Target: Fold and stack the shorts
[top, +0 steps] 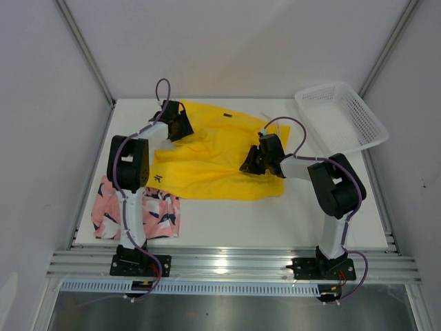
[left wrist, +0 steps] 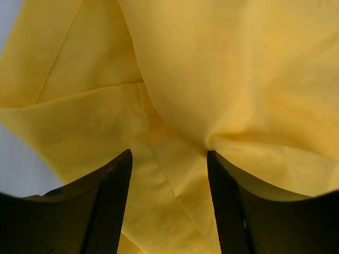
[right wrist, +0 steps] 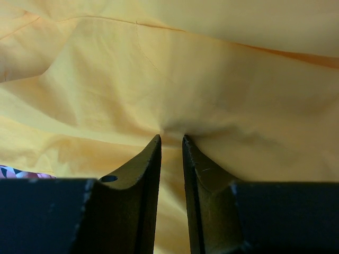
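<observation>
The yellow shorts [top: 213,162] lie spread and rumpled across the middle of the table. My left gripper [top: 180,124] hovers low over their far left corner. In the left wrist view it [left wrist: 168,153] is open, with flat yellow cloth [left wrist: 106,121] showing in the gap and a raised fold touching the right fingertip [left wrist: 213,159]. My right gripper [top: 249,162] is at the shorts' right side. Its jaws [right wrist: 171,138] are nearly together, and the cloth [right wrist: 175,79] puckers into a pinch at their tips. The pink printed shorts [top: 162,214] lie folded at the near left, partly behind the left arm.
A white mesh basket [top: 341,117] sits tilted at the far right corner. White walls and metal posts close in the table on three sides. A metal rail with the arm bases runs along the near edge.
</observation>
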